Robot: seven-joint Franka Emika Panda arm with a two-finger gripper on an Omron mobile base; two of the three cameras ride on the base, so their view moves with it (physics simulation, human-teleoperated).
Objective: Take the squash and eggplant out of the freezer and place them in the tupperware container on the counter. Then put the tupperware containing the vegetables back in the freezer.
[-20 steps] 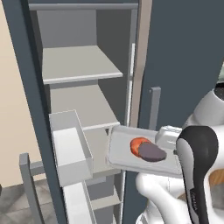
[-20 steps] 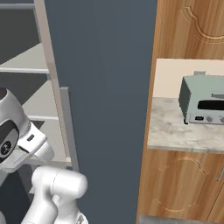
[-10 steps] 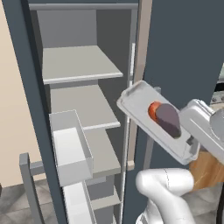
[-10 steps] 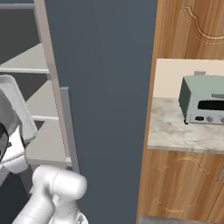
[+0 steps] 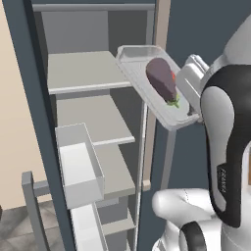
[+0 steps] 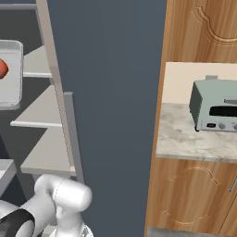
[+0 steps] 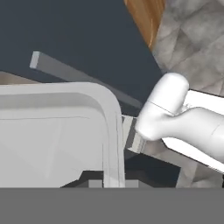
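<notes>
The arm holds the tupperware container (image 5: 147, 83) up in the air, tilted, in front of the open freezer (image 5: 88, 122) at its upper shelf. The tool (image 7: 111, 186) is pressed together on the tray's rim. The eggplant (image 5: 162, 78) lies inside the tray, with the squash (image 6: 2, 68) beside it. A mint-green toaster oven (image 6: 215, 105) stands on the tabletop (image 6: 190, 141).

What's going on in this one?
The robot's gripper is shut on the rim of the tupperware container and holds it tilted in front of the open freezer, level with an upper shelf. The eggplant and squash are both inside the container. It isn't set on a shelf yet.
</notes>
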